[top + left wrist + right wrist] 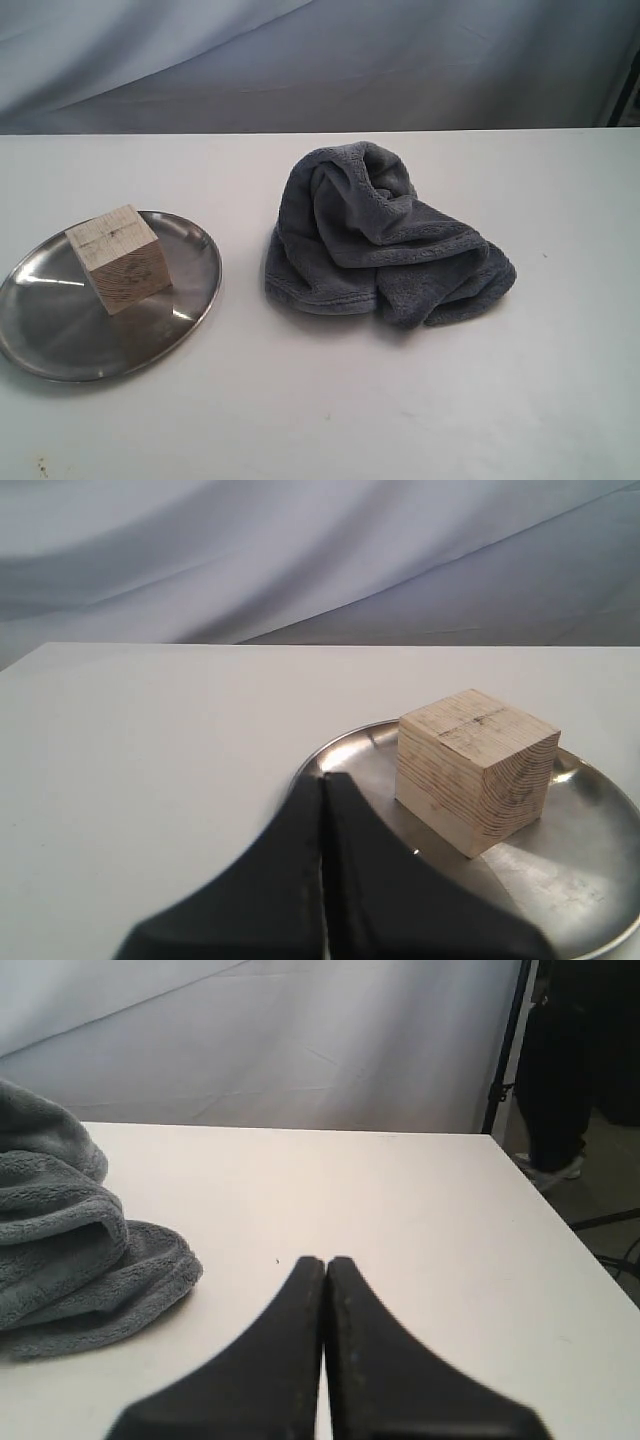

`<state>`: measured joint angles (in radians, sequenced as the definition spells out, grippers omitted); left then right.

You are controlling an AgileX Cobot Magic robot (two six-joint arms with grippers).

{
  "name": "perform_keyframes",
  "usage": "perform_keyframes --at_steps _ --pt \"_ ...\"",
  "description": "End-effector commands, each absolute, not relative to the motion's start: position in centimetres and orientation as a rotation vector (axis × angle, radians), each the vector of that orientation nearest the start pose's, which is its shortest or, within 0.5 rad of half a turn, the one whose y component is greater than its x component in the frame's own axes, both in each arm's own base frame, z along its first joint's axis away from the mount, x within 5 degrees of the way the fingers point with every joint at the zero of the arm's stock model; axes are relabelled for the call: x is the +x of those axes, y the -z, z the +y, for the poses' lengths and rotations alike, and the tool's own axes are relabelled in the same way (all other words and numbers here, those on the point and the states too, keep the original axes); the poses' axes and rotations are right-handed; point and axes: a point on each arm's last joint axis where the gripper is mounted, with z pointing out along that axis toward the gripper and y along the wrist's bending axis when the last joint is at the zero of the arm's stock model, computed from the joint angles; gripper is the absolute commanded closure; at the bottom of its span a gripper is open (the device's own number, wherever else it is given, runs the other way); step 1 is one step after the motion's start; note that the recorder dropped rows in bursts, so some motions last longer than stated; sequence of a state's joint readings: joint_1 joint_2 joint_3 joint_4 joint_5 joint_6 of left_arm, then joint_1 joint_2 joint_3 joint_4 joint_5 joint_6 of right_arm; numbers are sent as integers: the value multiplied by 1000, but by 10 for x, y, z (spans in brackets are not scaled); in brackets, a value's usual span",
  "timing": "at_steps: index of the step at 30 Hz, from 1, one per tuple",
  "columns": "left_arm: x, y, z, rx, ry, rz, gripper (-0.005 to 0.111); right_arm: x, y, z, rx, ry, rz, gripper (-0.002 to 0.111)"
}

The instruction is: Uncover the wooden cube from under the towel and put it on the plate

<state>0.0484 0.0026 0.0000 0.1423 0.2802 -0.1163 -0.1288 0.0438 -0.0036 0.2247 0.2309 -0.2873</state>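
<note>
The pale wooden cube (118,258) rests on the round silver plate (60,330) at the left of the white table, uncovered. In the left wrist view the same wooden cube (475,769) sits on the plate (590,880) just beyond my left gripper (325,780), whose black fingers are pressed together with nothing between them. The grey-blue towel (380,240) lies crumpled in a heap at the table's middle. My right gripper (325,1262) is shut and empty, with the towel (70,1250) off to one side of it. Neither gripper shows in the exterior view.
A pale blue-grey cloth backdrop hangs behind the white table (420,400). In the right wrist view the table's side edge (560,1240) shows, with a dark stand (505,1050) and a standing person's legs (560,1070) beyond it.
</note>
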Motion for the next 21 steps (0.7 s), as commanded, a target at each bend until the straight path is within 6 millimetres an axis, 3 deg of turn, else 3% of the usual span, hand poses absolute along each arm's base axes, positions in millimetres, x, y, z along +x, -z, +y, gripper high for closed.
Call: perform_keyframes --at_steps 1,21 --pt "55 -189 6 -60 -83 1747 107 57 -186 -2 -23 121 1803 108" --pt "55 -189 6 -59 -83 1747 107 56 -183 -7 55 131 1833 108"
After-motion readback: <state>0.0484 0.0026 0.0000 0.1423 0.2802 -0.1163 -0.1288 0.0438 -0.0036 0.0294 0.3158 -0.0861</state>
